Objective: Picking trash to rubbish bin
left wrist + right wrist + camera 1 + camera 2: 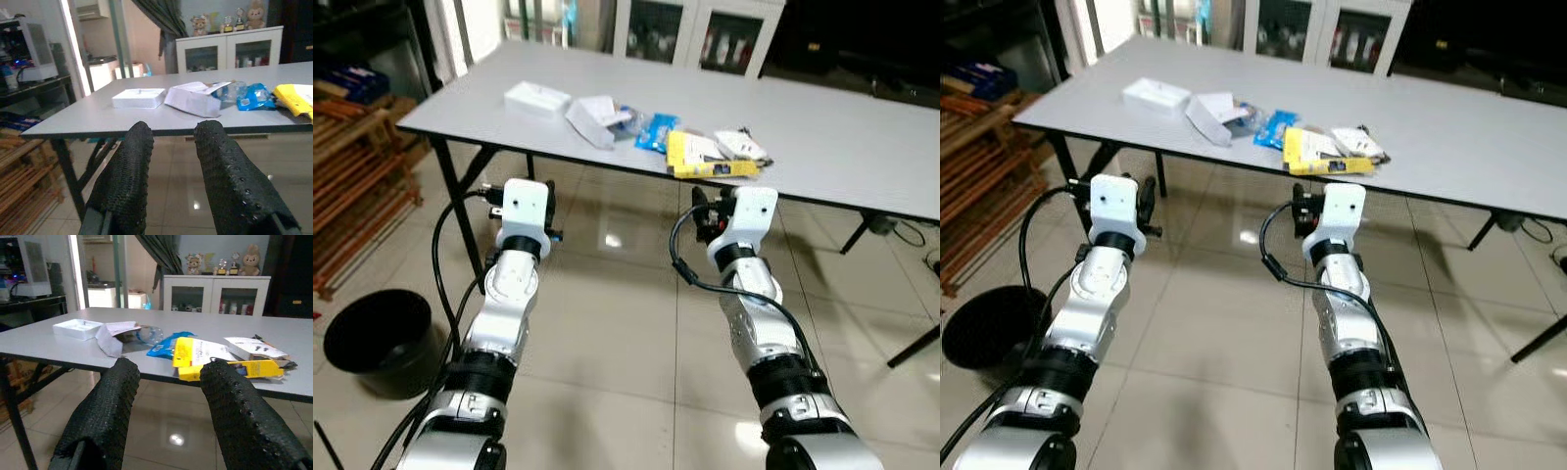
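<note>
Glossy tiled floor (607, 323) stretches under a long grey folding table (842, 137), and the trash sits bunched along its near edge: a flat white box (537, 99) toward the left corner, a crumpled white paper carton (592, 119) beside it, a blue plastic wrapper (655, 129), then a yellow cardboard packet (705, 157) touching a white printed pouch (741, 145). Both arms are raised short of that edge, likely lining up a reach. The left gripper (173, 161) shows its fingers spread, nothing between them; the right gripper (171, 401) likewise gapes empty, facing the yellow packet. Down at the left, the round black rubbish bin (378, 338) waits on the floor, its inside too dark to read.
</note>
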You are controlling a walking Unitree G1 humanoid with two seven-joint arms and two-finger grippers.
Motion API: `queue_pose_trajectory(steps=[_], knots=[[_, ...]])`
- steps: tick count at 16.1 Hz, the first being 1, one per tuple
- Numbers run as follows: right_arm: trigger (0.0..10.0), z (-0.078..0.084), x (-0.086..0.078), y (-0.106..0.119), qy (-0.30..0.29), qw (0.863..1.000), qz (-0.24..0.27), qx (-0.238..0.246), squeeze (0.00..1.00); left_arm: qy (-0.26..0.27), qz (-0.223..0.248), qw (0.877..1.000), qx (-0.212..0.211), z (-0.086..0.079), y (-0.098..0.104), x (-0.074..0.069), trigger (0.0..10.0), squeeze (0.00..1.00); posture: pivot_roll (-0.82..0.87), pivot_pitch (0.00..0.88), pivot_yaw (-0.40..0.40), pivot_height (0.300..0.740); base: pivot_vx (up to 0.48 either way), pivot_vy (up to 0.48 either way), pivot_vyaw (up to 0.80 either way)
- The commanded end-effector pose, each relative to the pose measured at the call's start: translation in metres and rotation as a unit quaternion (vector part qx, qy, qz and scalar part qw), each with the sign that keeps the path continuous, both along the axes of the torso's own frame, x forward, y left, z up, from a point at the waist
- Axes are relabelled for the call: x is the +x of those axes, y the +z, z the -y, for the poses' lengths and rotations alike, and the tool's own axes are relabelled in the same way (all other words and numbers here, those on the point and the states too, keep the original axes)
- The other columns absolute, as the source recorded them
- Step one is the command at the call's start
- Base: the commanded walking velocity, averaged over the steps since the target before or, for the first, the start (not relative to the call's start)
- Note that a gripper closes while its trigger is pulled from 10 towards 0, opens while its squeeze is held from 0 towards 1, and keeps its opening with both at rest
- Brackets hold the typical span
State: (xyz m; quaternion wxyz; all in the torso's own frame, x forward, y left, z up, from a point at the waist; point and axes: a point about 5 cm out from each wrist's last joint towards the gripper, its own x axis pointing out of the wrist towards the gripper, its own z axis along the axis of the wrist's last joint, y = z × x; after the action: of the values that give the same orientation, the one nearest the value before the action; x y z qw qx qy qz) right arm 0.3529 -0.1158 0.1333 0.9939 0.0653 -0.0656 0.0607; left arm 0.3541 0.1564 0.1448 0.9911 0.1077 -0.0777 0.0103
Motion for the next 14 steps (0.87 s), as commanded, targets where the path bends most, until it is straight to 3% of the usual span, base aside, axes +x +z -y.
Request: queue_pose_trajectory(steps=[1,8,14], knots=[[10.0,0.003,-0.002,0.000,-0.001,1.000,-0.001,0.002,0.00,0.007,0.004,1.000,0.001,0.000,0.004,0.001,10.0,0.00,0.03,0.000,-0.105,0.740,0.000,0.000,0.00],[10.0,0.000,-0.002,-0.001,0.005,1.000,-0.011,-0.002,0.00,0.022,-0.002,1.000,0.022,-0.004,0.006,0.002,10.0,0.00,0.03,0.006,-0.098,0.740,0.187,0.000,0.00],[10.0,-0.001,-0.003,-0.002,0.011,1.000,-0.014,-0.002,0.00,0.000,0.020,0.999,0.027,0.008,0.016,0.005,10.0,0.00,0.03,0.010,-0.093,0.740,0.299,0.000,0.00]])
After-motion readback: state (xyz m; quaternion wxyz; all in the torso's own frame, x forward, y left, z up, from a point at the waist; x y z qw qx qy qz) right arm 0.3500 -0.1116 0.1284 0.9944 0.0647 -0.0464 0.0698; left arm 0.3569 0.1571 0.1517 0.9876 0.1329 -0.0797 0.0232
